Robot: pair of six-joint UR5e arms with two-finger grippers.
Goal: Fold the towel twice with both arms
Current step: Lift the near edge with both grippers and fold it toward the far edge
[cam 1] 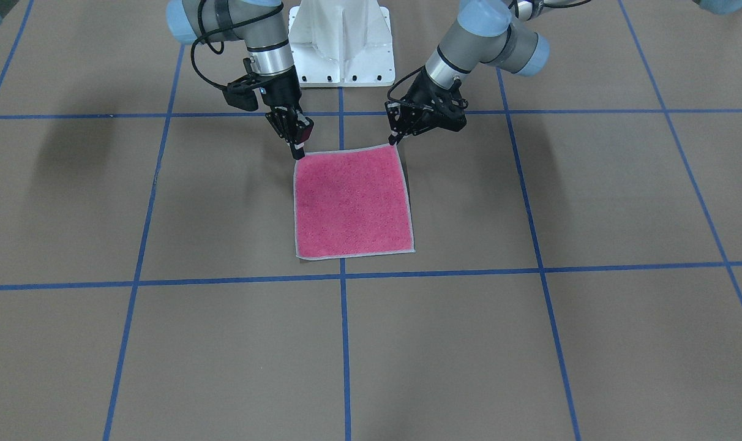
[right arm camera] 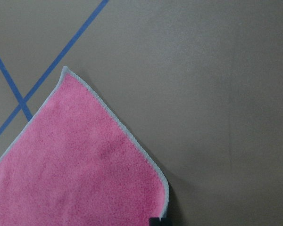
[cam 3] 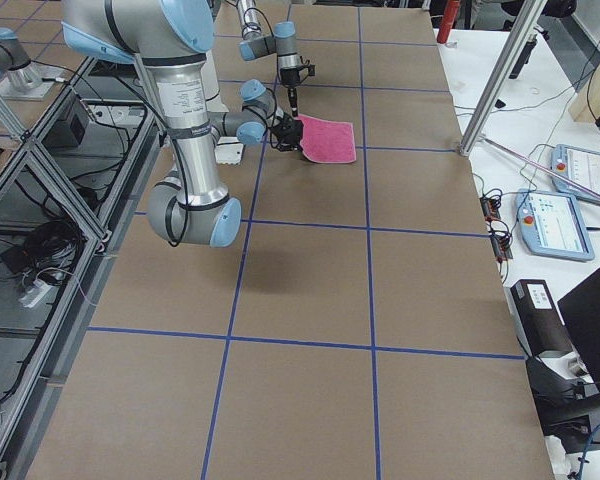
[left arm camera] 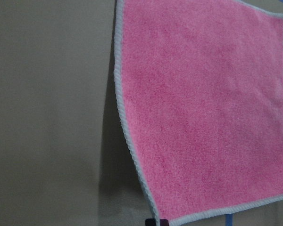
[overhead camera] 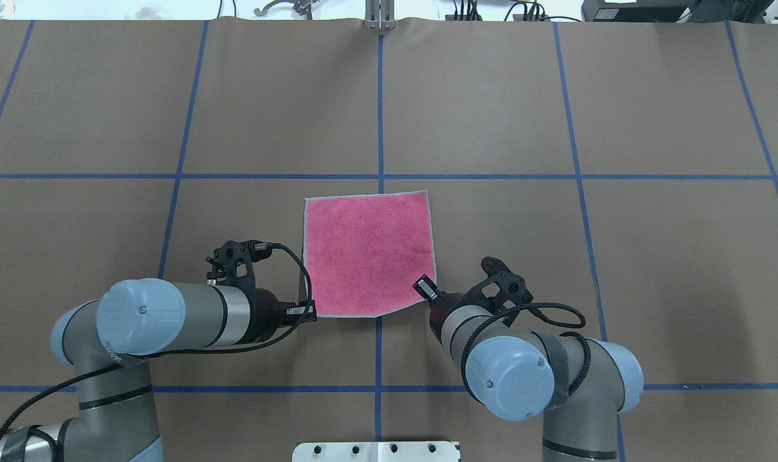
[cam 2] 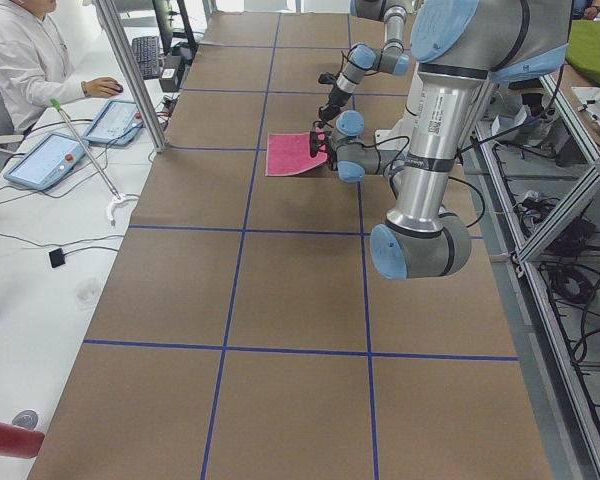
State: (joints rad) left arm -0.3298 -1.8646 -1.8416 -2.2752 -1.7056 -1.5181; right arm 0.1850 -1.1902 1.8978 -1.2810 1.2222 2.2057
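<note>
One pink square terry towel [overhead camera: 370, 253] with light grey edging lies pink face up mid-surface [overhead camera: 652, 256], across a blue tape line [overhead camera: 380, 115]. Of two black pincers, the left pincer [cam 1: 397, 139] pinches the near left corner and the right pincer [cam 1: 299, 150] the near right. Far edge free, open brown surface around. Wrist views cut off the fingertips.

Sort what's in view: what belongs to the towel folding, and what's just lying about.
For the job:
towel, pink face up
left pincer and right pincer, one at each robot-side corner

Lying about:
white pedestal
touchscreen pendants and keyboard on the side bench
seated operator
</note>
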